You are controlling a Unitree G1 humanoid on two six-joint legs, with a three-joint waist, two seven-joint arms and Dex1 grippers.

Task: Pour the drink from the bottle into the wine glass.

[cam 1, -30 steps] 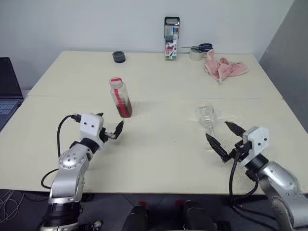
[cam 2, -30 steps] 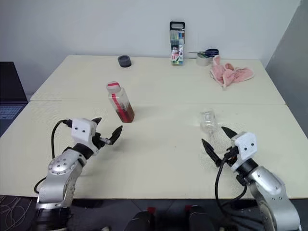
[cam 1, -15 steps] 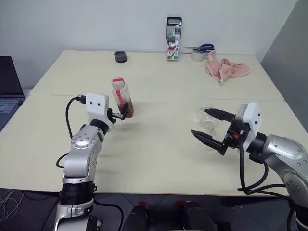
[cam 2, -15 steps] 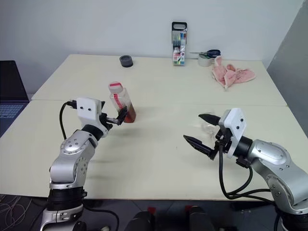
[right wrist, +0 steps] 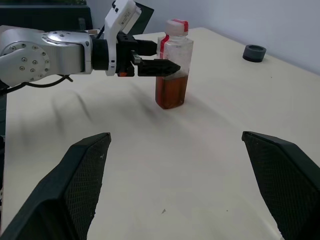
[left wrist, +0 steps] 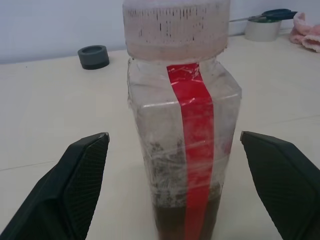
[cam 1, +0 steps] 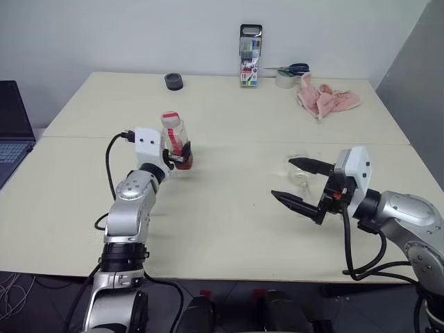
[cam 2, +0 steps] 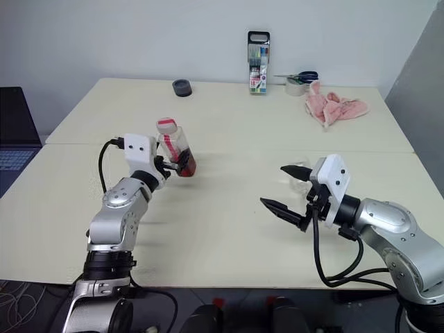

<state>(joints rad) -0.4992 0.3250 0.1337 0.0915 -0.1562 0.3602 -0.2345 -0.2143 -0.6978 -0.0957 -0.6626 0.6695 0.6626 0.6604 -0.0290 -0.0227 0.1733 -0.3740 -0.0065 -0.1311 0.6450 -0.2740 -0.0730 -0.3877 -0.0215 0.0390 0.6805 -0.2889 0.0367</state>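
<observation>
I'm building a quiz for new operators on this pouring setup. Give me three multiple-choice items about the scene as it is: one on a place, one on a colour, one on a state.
1. Where does the bottle stand?
A. Between the left gripper's fingers
B. Beside the scissors
C. On the laptop

2. What colour is the bottle's label strip?
A. Blue
B. Red
C. Green

3. How is the right gripper?
A. Shut on the glass
B. Shut on nothing
C. Open, holding nothing

Answers:
1. A: the left wrist view shows a finger on each side of it, with gaps.
2. B: a red strip runs down its front.
3. C: its fingers are spread, with the glass on the table behind them.
</observation>
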